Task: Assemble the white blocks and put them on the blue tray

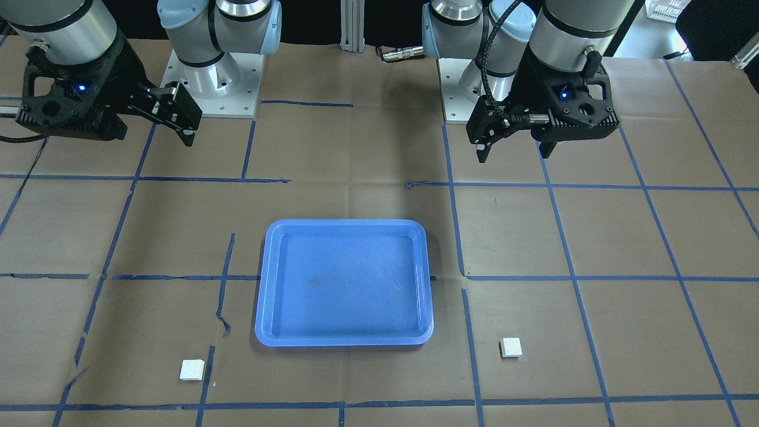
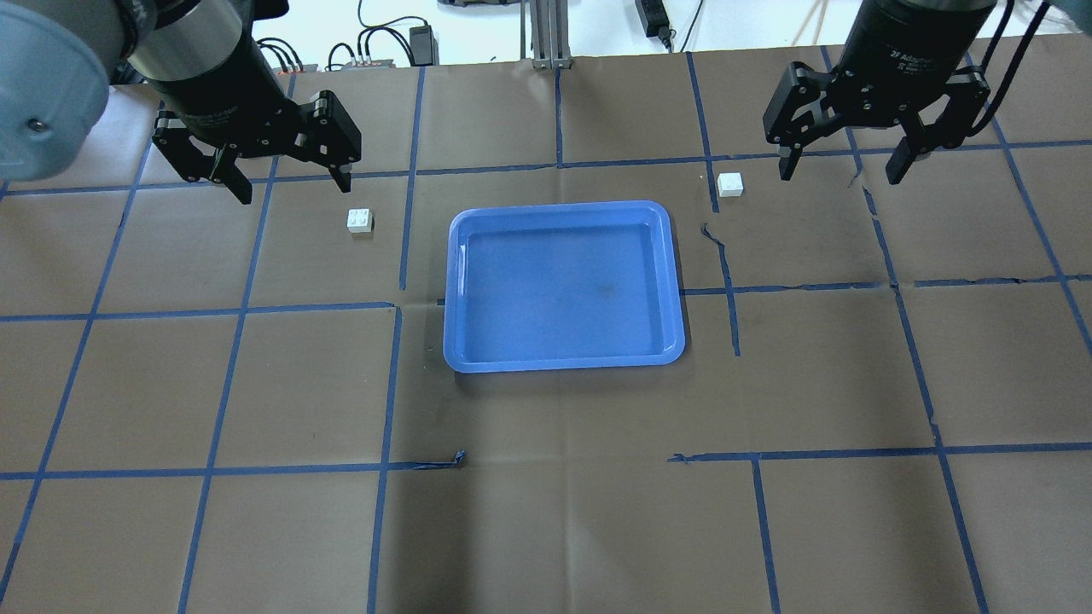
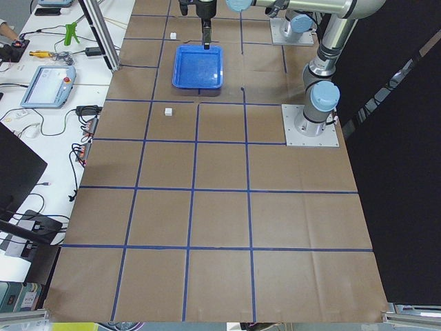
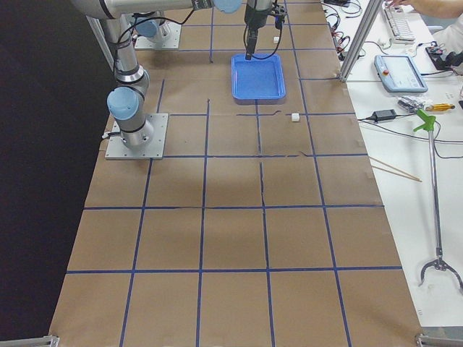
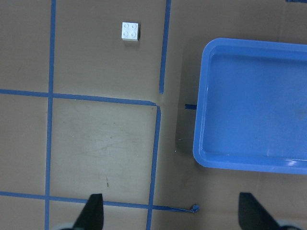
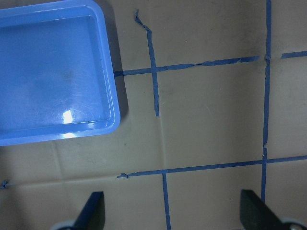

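Observation:
The blue tray (image 2: pixel 563 207) lies empty at mid-table. One white block (image 2: pixel 360 221) with studs up lies to the tray's left; it also shows in the left wrist view (image 5: pixel 130 31) and the front view (image 1: pixel 511 347). A second white block (image 2: pixel 729 184) lies off the tray's far right corner (image 1: pixel 192 369). My left gripper (image 2: pixel 290 183) is open and empty, hovering just left of the studded block. My right gripper (image 2: pixel 840 173) is open and empty, hovering right of the second block, which is out of the right wrist view.
Brown paper with a blue tape grid covers the table (image 2: pixel 546 512). Both arm bases (image 1: pixel 213 89) stand at the robot's side. Operators' benches with tools and a pendant (image 3: pixel 48 86) line the far edge.

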### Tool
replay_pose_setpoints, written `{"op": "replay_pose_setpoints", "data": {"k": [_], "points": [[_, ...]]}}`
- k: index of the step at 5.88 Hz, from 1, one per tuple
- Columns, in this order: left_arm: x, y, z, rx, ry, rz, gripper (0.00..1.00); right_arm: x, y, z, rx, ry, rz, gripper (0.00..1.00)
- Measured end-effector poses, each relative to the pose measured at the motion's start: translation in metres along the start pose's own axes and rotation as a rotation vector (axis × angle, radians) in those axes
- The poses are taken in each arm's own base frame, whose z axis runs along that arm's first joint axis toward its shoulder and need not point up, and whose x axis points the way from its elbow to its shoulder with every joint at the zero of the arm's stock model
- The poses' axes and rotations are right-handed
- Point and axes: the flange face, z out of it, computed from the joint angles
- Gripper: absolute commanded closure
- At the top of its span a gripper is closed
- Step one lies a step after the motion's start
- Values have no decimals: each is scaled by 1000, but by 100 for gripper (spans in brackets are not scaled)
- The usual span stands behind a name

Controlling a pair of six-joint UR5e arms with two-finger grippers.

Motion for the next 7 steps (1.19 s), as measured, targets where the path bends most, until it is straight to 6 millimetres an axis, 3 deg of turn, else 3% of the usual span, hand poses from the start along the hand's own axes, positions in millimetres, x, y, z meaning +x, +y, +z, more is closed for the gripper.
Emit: {"op": "replay_pose_setpoints", "data": {"k": [4,7], "points": [[-1,2,-2,4,-4,5,1,0,0,0,-2,0,-1,0],[-6,-10,12,-16,-7,-8,1,0,2,0,-7,1,-3,0]]}}
